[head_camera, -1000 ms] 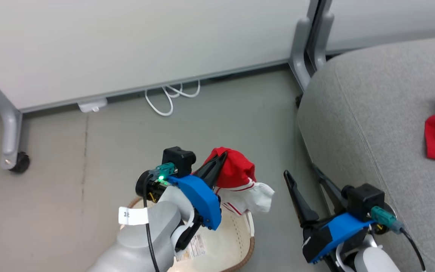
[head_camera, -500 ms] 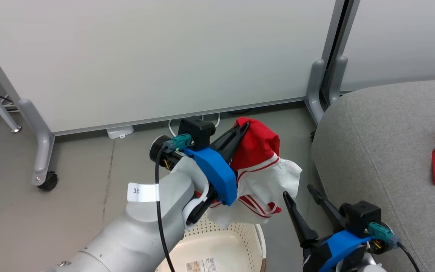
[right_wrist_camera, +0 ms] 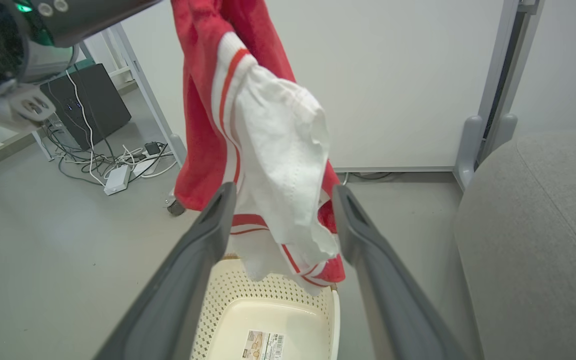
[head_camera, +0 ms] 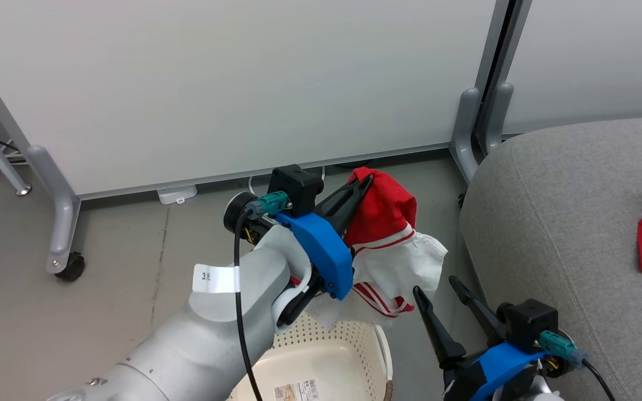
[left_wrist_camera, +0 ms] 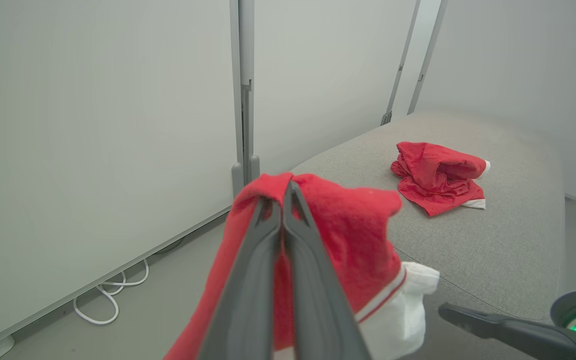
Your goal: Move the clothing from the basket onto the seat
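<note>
Aloft, left fingers (head_camera: 354, 194) pinch the garment (head_camera: 388, 211) above the basket rim (head_camera: 349, 329); right fingers (head_camera: 437, 326) gape near the seat (head_camera: 566, 223).

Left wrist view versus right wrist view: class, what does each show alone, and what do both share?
Left wrist view: a second red garment lying on the seat. Right wrist view: the basket, a label inside it, and a black box. Both: the red-and-white garment held by the left gripper, jaws shut, the grey seat, the white panels.

Red-and-white garment (head_camera: 383, 214) higher above basket (head_camera: 324, 336)
</note>
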Controlling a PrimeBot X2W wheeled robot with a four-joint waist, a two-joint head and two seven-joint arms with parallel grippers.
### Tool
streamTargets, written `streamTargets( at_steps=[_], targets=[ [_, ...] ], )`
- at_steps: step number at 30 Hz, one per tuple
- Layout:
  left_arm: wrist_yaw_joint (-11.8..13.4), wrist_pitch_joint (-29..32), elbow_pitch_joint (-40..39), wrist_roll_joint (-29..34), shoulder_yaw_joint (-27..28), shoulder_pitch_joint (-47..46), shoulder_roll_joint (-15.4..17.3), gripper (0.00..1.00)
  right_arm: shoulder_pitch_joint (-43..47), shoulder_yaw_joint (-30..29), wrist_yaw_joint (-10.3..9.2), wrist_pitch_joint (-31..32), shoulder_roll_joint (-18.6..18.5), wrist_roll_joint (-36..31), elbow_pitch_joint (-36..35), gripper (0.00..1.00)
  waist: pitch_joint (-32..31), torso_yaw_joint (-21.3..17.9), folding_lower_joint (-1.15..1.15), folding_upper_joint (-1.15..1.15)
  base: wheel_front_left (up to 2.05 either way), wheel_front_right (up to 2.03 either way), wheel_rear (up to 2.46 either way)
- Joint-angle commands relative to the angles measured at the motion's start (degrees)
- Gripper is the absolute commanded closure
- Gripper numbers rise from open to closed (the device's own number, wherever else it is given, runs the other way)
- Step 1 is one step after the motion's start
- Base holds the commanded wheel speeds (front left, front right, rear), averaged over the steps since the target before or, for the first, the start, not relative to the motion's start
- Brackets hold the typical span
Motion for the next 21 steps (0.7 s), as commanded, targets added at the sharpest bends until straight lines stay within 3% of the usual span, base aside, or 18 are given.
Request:
streamTargets(
  at_steps=[1, 13, 21],
  targets=[
    [-0.08, -0.36, 0.22, -0.2, -0.03, 0.29, 0.02, 1.0, 0.13, 0.0, 0.01, -0.22, -0.03, 0.04, -0.11, 0.0, 0.1, -0.01, 0.0, -0.01, 0.0, 0.0, 0.0],
    [-0.08, -0.36, 0.43, 0.19, 0.26, 0.36, -0.34, 1.0, -2.81, 1.21, 0.01, 0.93, -0.03, -1.01, -0.25, 0.0, 1.29, -0.15, 0.0, -0.01, 0.0, 0.0, 0.0],
    [-0.08, -0.36, 0.01, 0.52, 0.36, 0.29, -0.63, 1.0, -8.26, 2.91, 0.01, 2.36, -0.13, -1.65, 3.36, 0.0, 1.84, -0.06, 0.0, -0.01, 0.0, 0.0, 0.0]
  ],
)
